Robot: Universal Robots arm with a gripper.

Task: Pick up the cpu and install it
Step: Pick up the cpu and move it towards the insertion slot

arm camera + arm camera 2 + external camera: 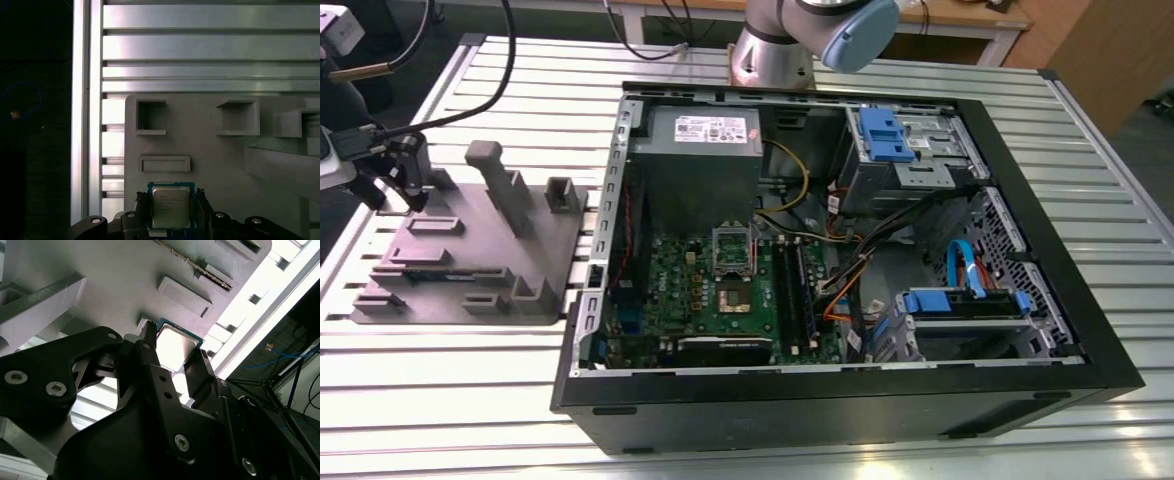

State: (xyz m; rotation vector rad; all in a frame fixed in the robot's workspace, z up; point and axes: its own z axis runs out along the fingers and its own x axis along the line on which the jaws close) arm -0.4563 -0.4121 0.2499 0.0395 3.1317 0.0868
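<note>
So right now the gripper [171, 199] is down over the grey parts holder [520, 245], which sits on the slatted metal table [440, 400] at the exterior view's left, just beside the open computer case [854, 405]. In both wrist views the cpu [171, 209] sits between the two black fingers [201, 205], shiny top facing up. The fingers look pressed against its opposite edges, so it's pinched, low over the holder. The motherboard socket [731, 262] inside the case stands open, well apart from the gripper.
</note>
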